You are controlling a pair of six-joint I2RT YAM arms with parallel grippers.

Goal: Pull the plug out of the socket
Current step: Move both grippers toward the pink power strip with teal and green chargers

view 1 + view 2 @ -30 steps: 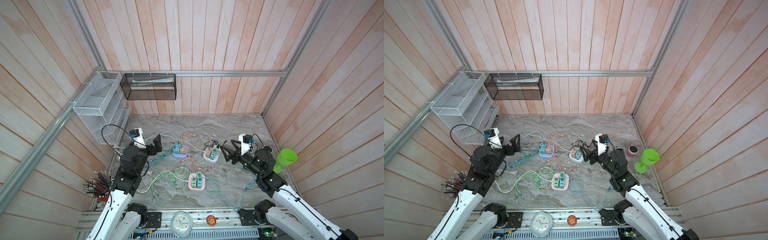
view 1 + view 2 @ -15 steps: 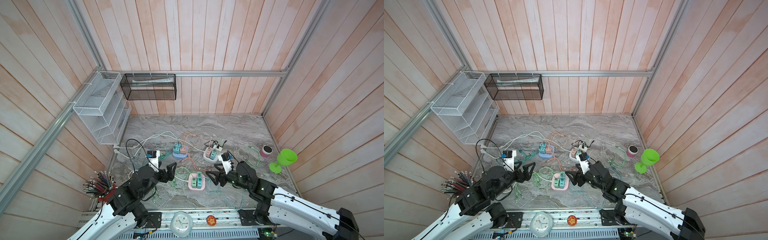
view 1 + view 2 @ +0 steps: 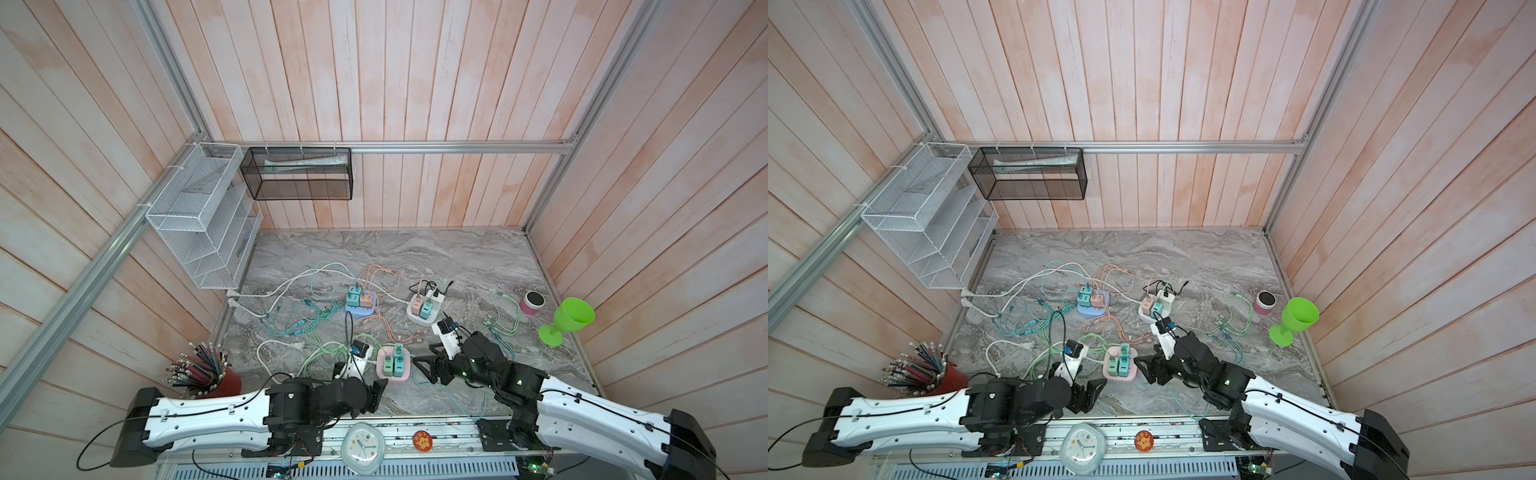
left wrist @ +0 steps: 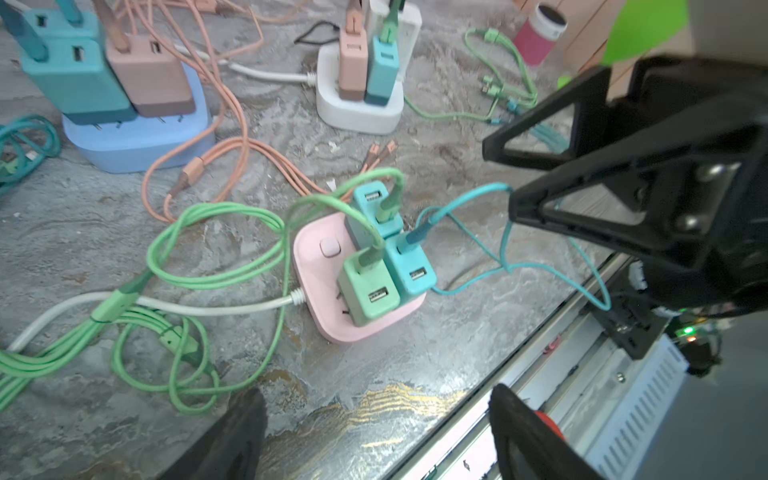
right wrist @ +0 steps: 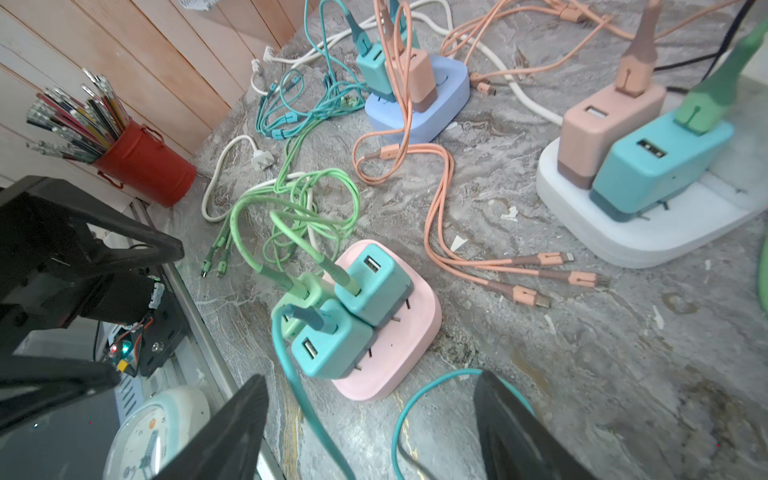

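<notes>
- Left gripper (image 3: 376, 395): jaws apart with nothing between them. It sits low at the front edge of the marble table (image 3: 374, 249), at 7 o'clock from the pink socket (image 3: 408, 365), near it but not touching.
- Right gripper (image 3: 415, 369): jaws also apart and empty. It sits at 3 o'clock of the same socket, just beside it, with its tips pointing at it.
- Pink socket holds three plugs, all seated: mint plug (image 4: 368, 291), near teal plug (image 4: 409, 264) and far teal plug (image 4: 372, 199). Each has a cable attached.
- Blue socket (image 3: 361, 309) lies at 11 o'clock and white socket (image 3: 419, 318) at 1 o'clock, both loaded.
- Red pencil pot (image 3: 226, 384) stands at 9 o'clock and green goblet (image 3: 571, 320) at 2 o'clock.
</notes>
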